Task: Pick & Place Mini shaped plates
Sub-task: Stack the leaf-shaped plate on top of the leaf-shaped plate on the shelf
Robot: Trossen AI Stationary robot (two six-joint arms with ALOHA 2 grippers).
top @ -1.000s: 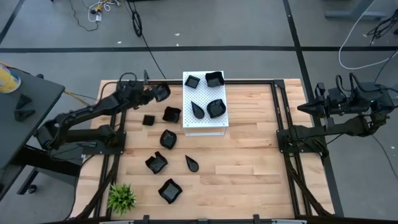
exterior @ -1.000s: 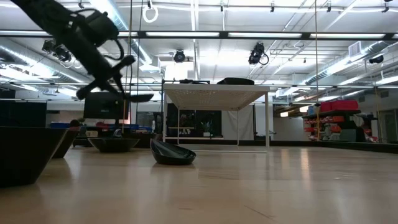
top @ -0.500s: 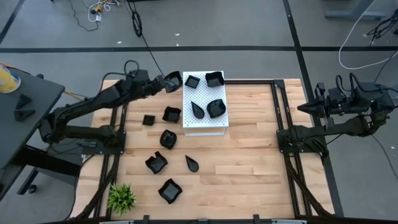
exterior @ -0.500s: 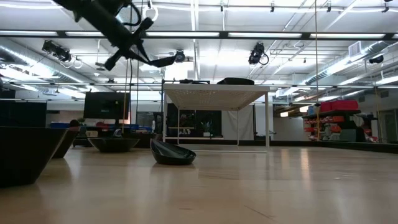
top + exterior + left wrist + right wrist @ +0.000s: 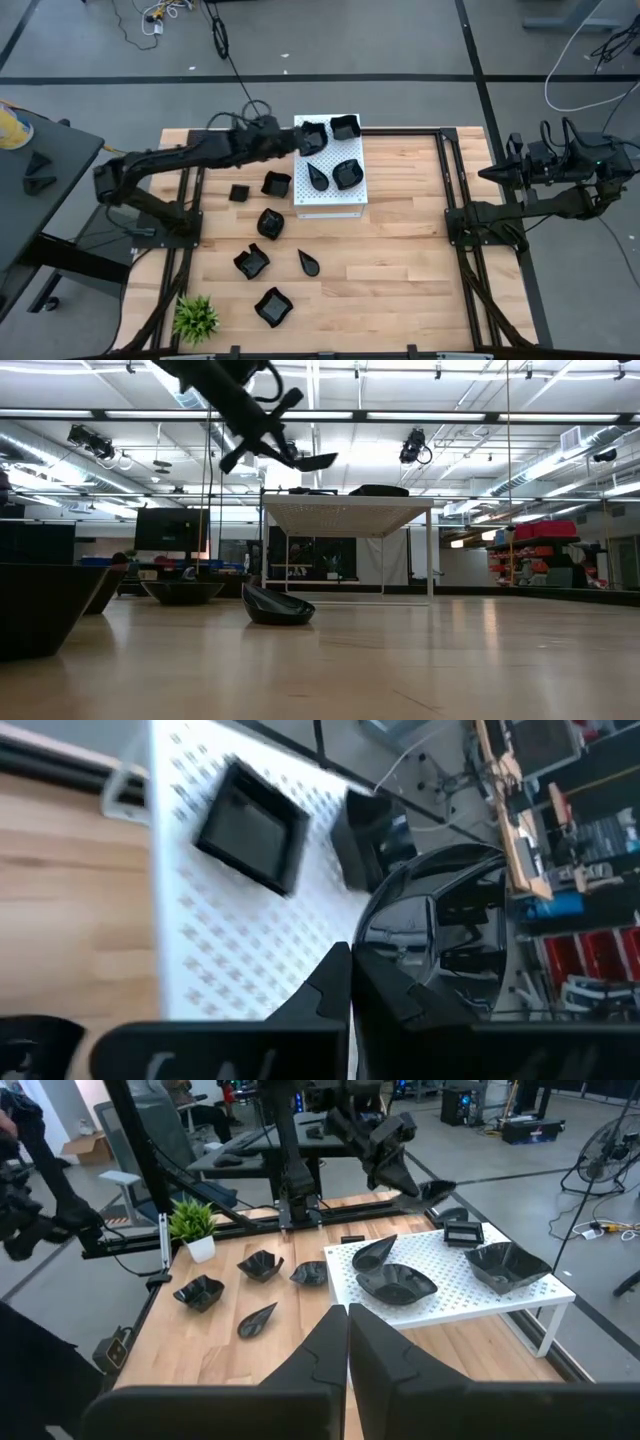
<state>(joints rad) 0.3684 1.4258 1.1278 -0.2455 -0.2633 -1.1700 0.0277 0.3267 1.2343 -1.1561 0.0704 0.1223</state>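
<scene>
High view: clamped shut on one of the mini shaped plates (image 5: 285, 141) by the left gripper (image 5: 296, 142), up at the upper-left corner of the white board (image 5: 331, 203), just beside the square dish (image 5: 311, 131) already parked there. Four dishes on that board, six more loose on the wood at lower left. Parked at far right, the right gripper (image 5: 487, 173), pinched closed on nothing. Main risk here: coming down onto the square dish rather than bare board, since little free room shows at that corner.

Low view: held plate (image 5: 315, 461) carried high at upper centre, well above the board's top, gripped by one edge only and jutting sideways. Likely to swing or slip out of so thin a pinch; if let go from that height, could bounce, skid off the board's edge, or knock a neighbour.

Left wrist view: glossy plate (image 5: 440, 935) caught at its rim between the closed fingers (image 5: 330, 982), tilted, with the square dish at upper left and a deeper dish (image 5: 365, 820) at upper centre. Tilt suggests landing on an edge and rocking or flipping.

Right wrist view: same carried plate seen at upper centre, over the board's far side. Nothing in the right gripper's own closed fingers (image 5: 322, 1342). No collision risk from that arm, being well apart.
</scene>
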